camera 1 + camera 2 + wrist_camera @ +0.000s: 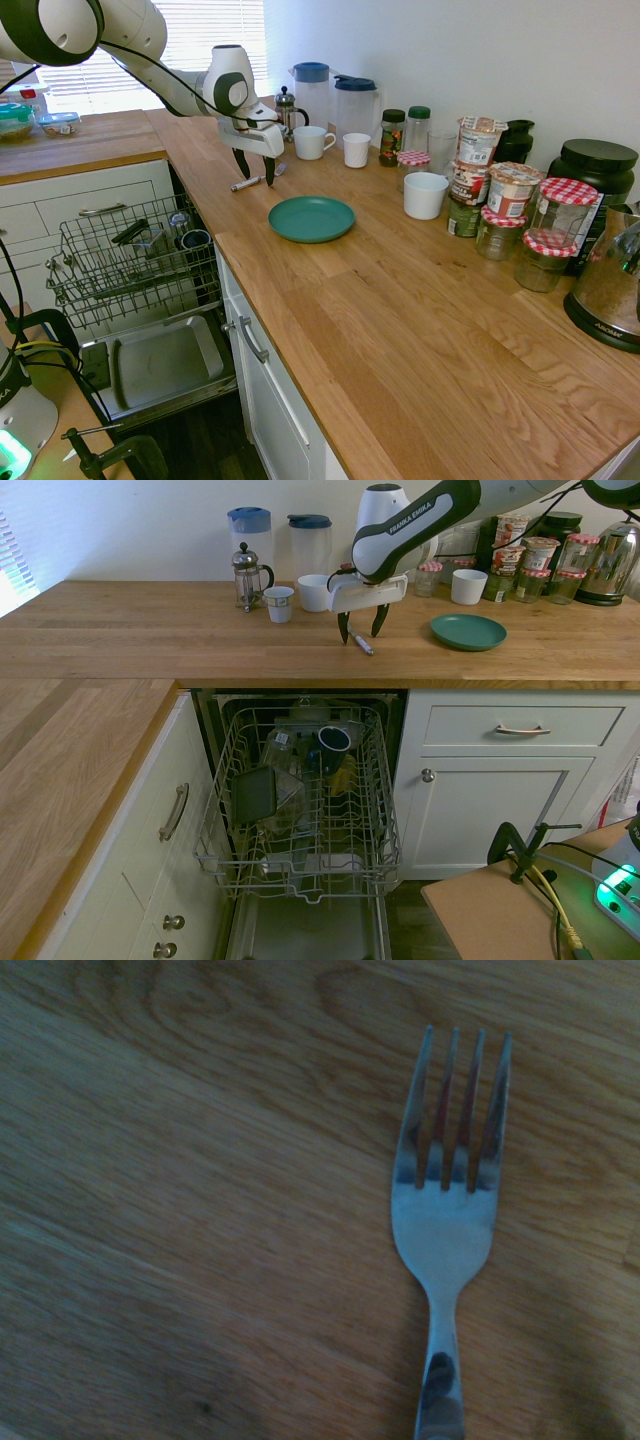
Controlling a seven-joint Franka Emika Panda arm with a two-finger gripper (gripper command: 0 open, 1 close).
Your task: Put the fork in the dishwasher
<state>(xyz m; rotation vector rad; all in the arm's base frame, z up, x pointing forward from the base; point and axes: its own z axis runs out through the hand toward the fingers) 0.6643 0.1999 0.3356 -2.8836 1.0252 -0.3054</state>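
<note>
A slim silver fork (444, 1225) lies flat on a wooden worktop (200, 1210), seen from close above. Its four tines are spread against the grain, and its narrow handle runs out of the picture's edge. The metal catches dull reflections near the neck. Brown wood grain with darker streaks fills the rest of the view, in dim, bluish light

A home kitchen: wooden worktop (400, 300), open dishwasher (300, 810), white drawers (520, 725), jam jars (560, 215), kettle (610, 290).
</note>
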